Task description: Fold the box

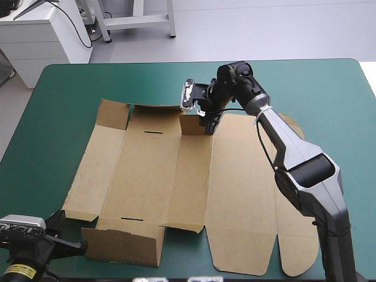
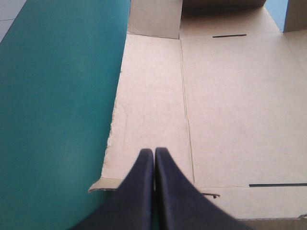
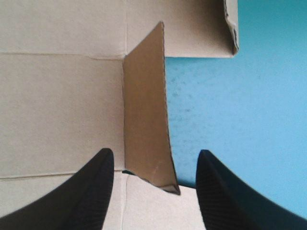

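The box (image 1: 147,176) lies mostly flat; right gripper (image 3: 154,152) wide, a raised flap (image 3: 144,110) between; left gripper (image 2: 153,151) pressed together.

No text, number or brand can be read anywhere. At the lower left of the high view, a yellow label (image 1: 17,271) on the wrist behind the left gripper (image 1: 82,243) carries dark print too small to make out.

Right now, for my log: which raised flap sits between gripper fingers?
The small flap midway along the box's far edge, between the right gripper's open fingers.
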Motion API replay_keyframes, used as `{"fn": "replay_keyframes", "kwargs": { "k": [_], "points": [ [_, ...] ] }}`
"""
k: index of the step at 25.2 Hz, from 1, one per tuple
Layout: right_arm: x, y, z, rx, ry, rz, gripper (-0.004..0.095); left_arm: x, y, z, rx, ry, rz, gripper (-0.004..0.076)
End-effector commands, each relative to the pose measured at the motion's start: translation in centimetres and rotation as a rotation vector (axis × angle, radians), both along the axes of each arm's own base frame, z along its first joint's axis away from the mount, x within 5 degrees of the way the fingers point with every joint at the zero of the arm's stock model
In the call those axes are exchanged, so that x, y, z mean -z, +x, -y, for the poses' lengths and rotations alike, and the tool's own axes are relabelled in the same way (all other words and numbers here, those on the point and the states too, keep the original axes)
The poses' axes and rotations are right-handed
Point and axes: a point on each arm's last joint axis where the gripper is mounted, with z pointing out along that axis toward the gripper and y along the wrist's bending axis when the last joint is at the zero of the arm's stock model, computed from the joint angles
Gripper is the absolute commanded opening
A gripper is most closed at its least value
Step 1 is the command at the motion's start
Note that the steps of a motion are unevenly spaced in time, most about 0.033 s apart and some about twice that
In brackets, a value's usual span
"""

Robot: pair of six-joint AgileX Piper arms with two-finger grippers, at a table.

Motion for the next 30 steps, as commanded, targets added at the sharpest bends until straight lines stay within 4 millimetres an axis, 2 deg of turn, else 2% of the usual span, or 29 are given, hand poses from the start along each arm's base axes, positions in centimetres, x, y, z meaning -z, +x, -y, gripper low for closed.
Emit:
{"fn": "replay_keyframes", "kwargs": {
  "k": [1, 7, 8, 9, 10, 11, 14, 15, 18, 20, 26, 30],
  "points": [
    [-5.4, -1.5, 1.2, 0.036, 0.035, 0.12, 0.0515, -1.3, 0.3, 0.1, 0.001, -0.021, 0.077, -0.0008],
    [-9.0, -2.7, 3.0, 0.124, 0.053, 0.214, 0.0511, -1.3, 0.3, 0.1, 0.001, -0.021, 0.077, -0.0008],
    [-10.6, -3.3, 4.0, 0.176, 0.091, 0.229, 0.0493, -1.3, 0.3, 0.1, 0.001, -0.021, 0.077, -0.0008],
    [-11.1, -3.4, 4.6, 0.205, 0.106, 0.229, 0.0465, -1.3, 0.3, 0.1, 0.001, -0.021, 0.077, -0.0008],
    [-12.2, -3.8, 5.9, 0.285, 0.143, 0.218, 0.0344, -1.3, 0.3, 0.1, 0.001, -0.021, 0.077, -0.0008],
    [-12.5, -3.8, 6.6, 0.322, 0.158, 0.212, 0.028, -1.3, 0.3, 0.1, 0.001, -0.021, 0.077, -0.0008],
    [-13.5, -3.8, 8.7, 0.489, 0.244, 0.18, 0.0002, -1.3, 0.3, 0.1, 0.001, -0.021, 0.077, -0.0008],
    [-14.5, -4.1, 10.1, 0.571, 0.324, 0.154, -0.0013, -1.3, 0.3, 0.1, 0.001, -0.021, 0.077, -0.0008],
    [-16.0, -5.6, 12.4, 0.61, 0.422, 0.116, -0.0019, -1.3, 0.3, 0.1, 0.001, -0.021, 0.077, -0.0008],
    [-15.2, -6.7, 13.9, 0.664, 0.386, 0.082, -0.0019, -1.3, 0.3, 0.1, 0.001, -0.021, 0.077, -0.0008],
    [-12.2, -9.9, 16.4, 0.739, 0.292, -0.004, -0.0019, -1.3, 0.3, 0.1, 0.001, -0.021, 0.077, -0.0008],
    [-11.0, -12.0, 18.0, 0.817, 0.318, -0.01, -0.0019, -1.3, 0.3, 0.1, 0.001, -0.021, 0.077, -0.0008]
  ]
}}
